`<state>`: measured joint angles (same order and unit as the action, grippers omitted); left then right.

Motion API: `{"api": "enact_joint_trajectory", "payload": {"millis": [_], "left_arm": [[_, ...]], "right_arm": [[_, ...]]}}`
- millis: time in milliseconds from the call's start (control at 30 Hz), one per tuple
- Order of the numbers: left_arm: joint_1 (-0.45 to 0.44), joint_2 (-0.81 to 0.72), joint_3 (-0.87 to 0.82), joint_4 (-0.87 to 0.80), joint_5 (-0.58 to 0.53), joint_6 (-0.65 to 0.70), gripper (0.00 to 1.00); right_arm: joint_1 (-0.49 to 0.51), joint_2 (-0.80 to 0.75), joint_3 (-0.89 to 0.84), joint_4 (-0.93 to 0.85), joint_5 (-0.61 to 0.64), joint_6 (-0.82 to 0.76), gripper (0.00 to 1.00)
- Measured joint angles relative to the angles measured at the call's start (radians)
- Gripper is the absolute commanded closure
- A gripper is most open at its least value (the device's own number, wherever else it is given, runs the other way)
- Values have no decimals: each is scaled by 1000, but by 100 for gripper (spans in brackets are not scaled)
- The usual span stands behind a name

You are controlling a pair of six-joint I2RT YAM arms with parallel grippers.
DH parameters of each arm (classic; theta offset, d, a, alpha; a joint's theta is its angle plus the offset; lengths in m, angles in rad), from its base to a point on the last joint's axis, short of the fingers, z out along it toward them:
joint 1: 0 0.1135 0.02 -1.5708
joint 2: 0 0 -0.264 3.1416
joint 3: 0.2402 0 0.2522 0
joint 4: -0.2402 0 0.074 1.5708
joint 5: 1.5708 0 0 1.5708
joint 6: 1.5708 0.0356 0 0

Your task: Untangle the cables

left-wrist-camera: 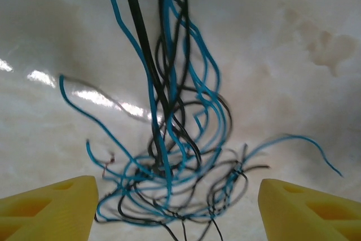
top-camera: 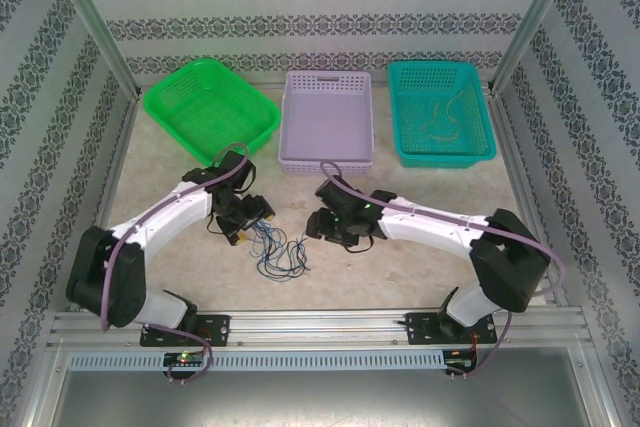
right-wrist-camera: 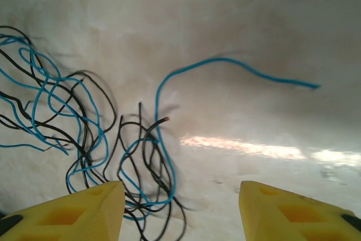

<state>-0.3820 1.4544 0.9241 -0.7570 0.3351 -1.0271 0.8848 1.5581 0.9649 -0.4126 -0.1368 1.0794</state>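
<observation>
I am watching the cables [top-camera: 281,252] lying in a loose blue and black snarl on the bench [top-camera: 400,272], between the two hands near the front edge. The left hand [top-camera: 253,225] is hanging at the snarl's left side, its yellow fingers [left-wrist-camera: 51,207] standing wide, with no strand pinched. The right hand [top-camera: 335,229] is sitting just right of the heap, fingers likewise spread and empty. A pale wire [top-camera: 440,125] is lying in the teal basket [top-camera: 445,157].

Table [top-camera: 420,187]: cables [top-camera: 283,250], green basket [top-camera: 205,107], purple basket [top-camera: 327,117], teal basket [top-camera: 445,157], prob. plastic.
</observation>
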Motion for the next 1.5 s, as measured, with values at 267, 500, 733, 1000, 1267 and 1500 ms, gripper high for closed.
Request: {"api": "enact_joint_trajectory", "payload": {"millis": [267,500,733,1000,1267,1500], "left_arm": [[-11,56,-69,54,-32,21,35],[-41,-41,-80,63,-34,1,30],[-43,-138,-91,62,-30,-32,28],[-44,-158,-119,64,-13,-63,25],[-44,20,-140,190,-7,-68,38],[-35,125,-92,106,-55,-55,100]], "right_arm": [[13,70,22,0,116,209,37],[-13,74,-2,6,218,424,39],[-56,143,14,21,256,531,47],[-63,190,21,46,259,633,76],[-71,192,23,116,292,647,100],[-158,-34,7,103,335,466,100]]}}
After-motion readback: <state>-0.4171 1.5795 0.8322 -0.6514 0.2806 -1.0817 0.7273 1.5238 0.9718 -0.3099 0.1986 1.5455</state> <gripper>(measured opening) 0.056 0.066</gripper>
